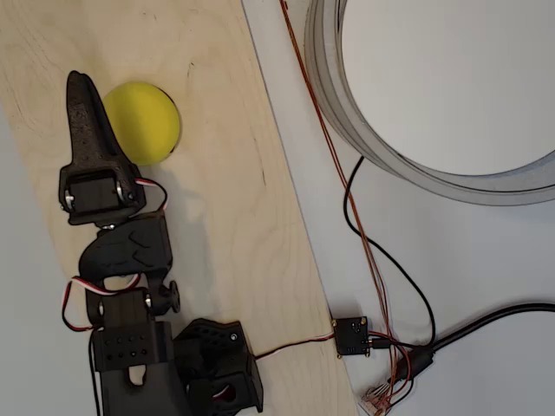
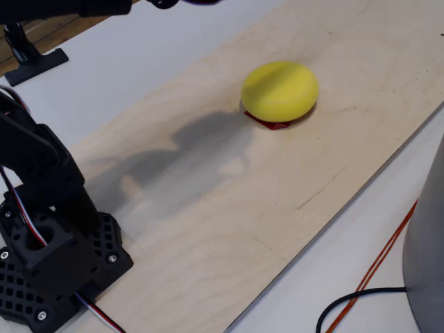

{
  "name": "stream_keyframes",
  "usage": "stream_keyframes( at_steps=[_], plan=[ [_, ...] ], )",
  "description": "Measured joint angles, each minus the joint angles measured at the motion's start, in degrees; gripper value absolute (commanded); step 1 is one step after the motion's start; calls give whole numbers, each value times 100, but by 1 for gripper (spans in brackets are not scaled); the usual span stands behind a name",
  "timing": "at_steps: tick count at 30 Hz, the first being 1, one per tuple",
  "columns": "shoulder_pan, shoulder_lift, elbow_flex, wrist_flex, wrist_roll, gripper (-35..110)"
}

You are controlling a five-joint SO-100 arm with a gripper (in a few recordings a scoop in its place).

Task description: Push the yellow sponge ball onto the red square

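Note:
The yellow sponge ball (image 1: 145,122) lies on the pale plywood board (image 1: 234,217) near its far left in the overhead view. My black gripper (image 1: 80,94) points up the picture just left of the ball, its fingers together in one narrow wedge, held well above the table and not touching the ball. In the fixed view the ball (image 2: 280,90) sits on top of the red square (image 2: 272,123), of which just a thin red edge peeks out under the ball's near side. Nothing is held.
A large grey ring-shaped object (image 1: 408,169) stands off the board at the upper right. Orange and black wires (image 1: 364,251) and a small black module (image 1: 351,336) lie on the white table. The arm's base (image 2: 48,257) sits at the board's near end.

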Motion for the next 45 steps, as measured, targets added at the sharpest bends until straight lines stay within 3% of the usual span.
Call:
stream_keyframes(
  at_steps=[3, 5, 6, 10, 14, 15, 17, 24, 25, 27, 31, 36, 39, 45],
  plan=[
    [-18, 0, 0, 0, 26, 0],
    [-26, 0, 0, 0, 97, 27],
    [0, -9, 0, 0, 79, 35],
    [-149, -26, 9, 0, -413, 40],
    [-176, -26, -9, 0, -519, 36],
    [-158, -26, -9, 0, -527, 28],
    [-158, -26, -9, -44, -519, 0],
    [0, -70, -202, -88, -97, 0],
    [9, -79, -202, -132, -79, 3],
    [-9, -79, -202, -176, -62, 29],
    [-185, -70, -193, -193, -422, 37],
    [-176, -70, -185, -193, -571, 31],
    [-202, -53, -185, -193, -633, 0],
    [-9, -35, -272, -193, -211, -1]
  ],
)
